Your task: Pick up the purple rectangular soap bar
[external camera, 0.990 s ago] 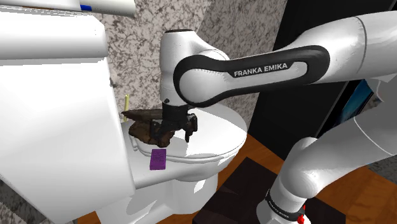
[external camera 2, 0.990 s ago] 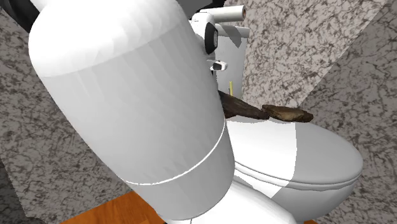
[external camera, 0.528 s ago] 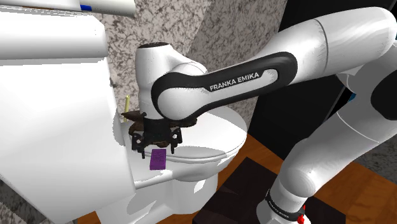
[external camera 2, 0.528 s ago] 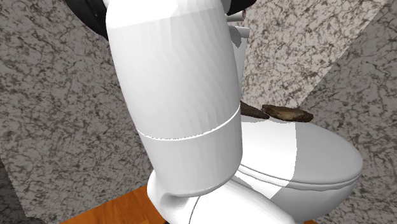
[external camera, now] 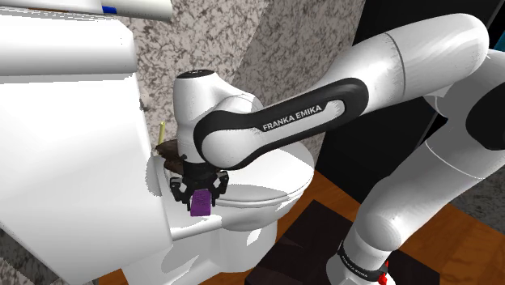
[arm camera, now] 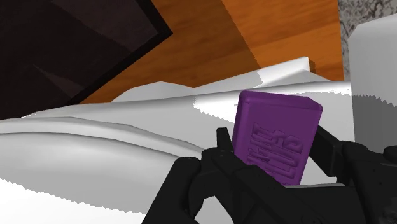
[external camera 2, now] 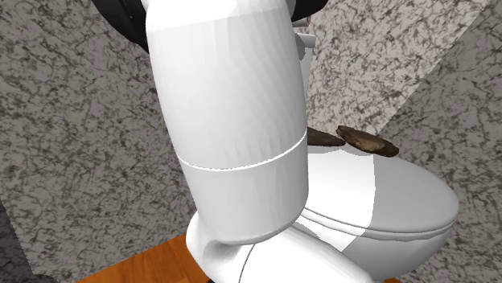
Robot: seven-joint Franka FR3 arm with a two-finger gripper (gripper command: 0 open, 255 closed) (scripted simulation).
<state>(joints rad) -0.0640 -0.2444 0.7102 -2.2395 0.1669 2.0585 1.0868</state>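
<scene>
— Soap (arm camera: 277, 137) sits between the jaws, with both fingers (arm camera: 222, 156) pressed to its long edges, so I read it as gripped. It lies on the toilet (external camera: 267, 190) right under them, not yet lifted
— How deep is the bite?
— Shallow, I'd judge. Much of the bar pokes out past the fingertips, so the hold is near one end
— Then a quick lift could let it pivot or slide out. Soap is likely slick, and its face looks smooth apart from the embossing
— Yes. And if the fingertips rest on the toilet below, a dragging pull could twist the bar loose
— Anything close to the jaws to bump?
— Brown lump (external camera: 168, 151) just behind them, and the tank (external camera: 73, 146) close on one side. A swing that way would knock the lump or scrape the tank
— So straight up, slowly
— That's my call, then check that the bar comes up with the jaws
</scene>
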